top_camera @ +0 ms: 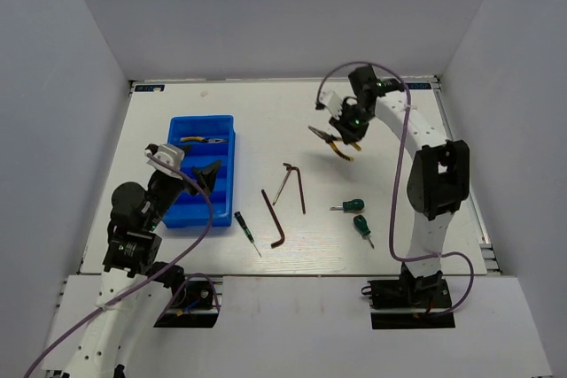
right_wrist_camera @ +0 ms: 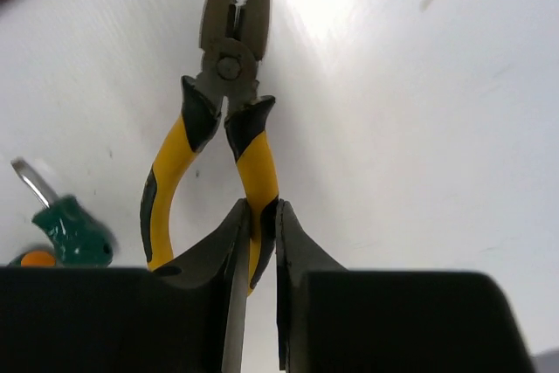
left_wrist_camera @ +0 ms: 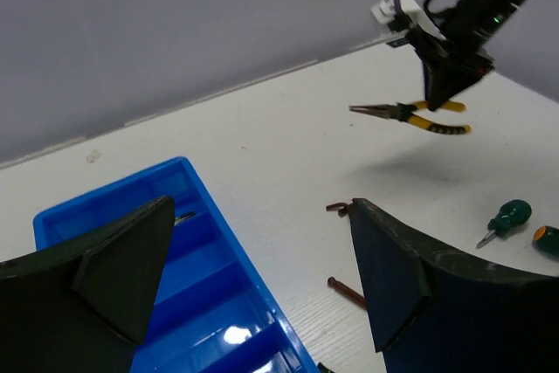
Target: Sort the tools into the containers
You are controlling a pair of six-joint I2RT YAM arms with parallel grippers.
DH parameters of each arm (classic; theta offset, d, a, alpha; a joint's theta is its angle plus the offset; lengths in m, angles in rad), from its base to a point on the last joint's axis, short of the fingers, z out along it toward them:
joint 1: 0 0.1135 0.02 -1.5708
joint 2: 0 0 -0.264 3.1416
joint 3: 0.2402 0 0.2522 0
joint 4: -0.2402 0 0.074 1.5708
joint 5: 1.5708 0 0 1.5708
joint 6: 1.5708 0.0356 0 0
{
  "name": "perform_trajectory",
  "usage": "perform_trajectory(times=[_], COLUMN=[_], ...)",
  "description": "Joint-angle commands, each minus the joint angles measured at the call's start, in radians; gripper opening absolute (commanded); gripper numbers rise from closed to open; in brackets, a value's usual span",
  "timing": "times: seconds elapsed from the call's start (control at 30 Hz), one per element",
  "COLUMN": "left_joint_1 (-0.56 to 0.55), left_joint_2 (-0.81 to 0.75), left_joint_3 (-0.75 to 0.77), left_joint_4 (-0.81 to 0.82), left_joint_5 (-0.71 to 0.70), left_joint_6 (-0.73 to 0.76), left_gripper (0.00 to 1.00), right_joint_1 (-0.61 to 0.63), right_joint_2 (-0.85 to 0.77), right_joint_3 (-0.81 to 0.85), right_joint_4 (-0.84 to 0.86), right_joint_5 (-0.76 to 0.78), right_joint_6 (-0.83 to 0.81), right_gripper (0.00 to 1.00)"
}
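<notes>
The right fingers (right_wrist_camera: pixel 297 251) pinch one handle of the yellow pliers (right_wrist_camera: pixel 231 65) above the bench (top_camera: pixel 266 112), and the left fingers (left_wrist_camera: pixel 122 259) hang wide open over the blue tray (top_camera: pixel 217 188).

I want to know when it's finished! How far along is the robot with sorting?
One pair of pliers lies in the blue tray. The right fingers hold the second pliers in the air. Hex keys, one thin screwdriver and two stubby screwdrivers wait on the table.

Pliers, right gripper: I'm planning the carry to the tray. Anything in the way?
Nothing in the air between. The hex keys lie flat below the path; the open left gripper hovers over the tray.
</notes>
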Motion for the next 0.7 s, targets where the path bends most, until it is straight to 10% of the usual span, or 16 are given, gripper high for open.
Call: perform_trajectory(times=[0.0, 0.2, 0.67], left_joint_1=[0.006, 0.015, 0.015], left_joint_2=[-0.025, -0.084, -0.122], left_joint_3=[-0.009, -0.053, -0.062], left_joint_4=[0.054, 0.115, 0.106], left_joint_5=[0.036, 0.036, 0.004], left_joint_6=[-0.009, 0.010, 0.030], left_gripper=[0.92, 0.93, 0.94], right_joint_1=[0.098, 0.287, 0.520], right_joint_2=[0.009, 0.199, 0.383], right_joint_3=[0.249, 0.595, 0.637], right_joint_4=[-0.138, -0.084, 0.569], right_joint_5=[-0.020, 0.068, 0.218], right_joint_6=[-0.072, -0.089, -0.057], right_gripper=[0.00, 0.00, 0.00])
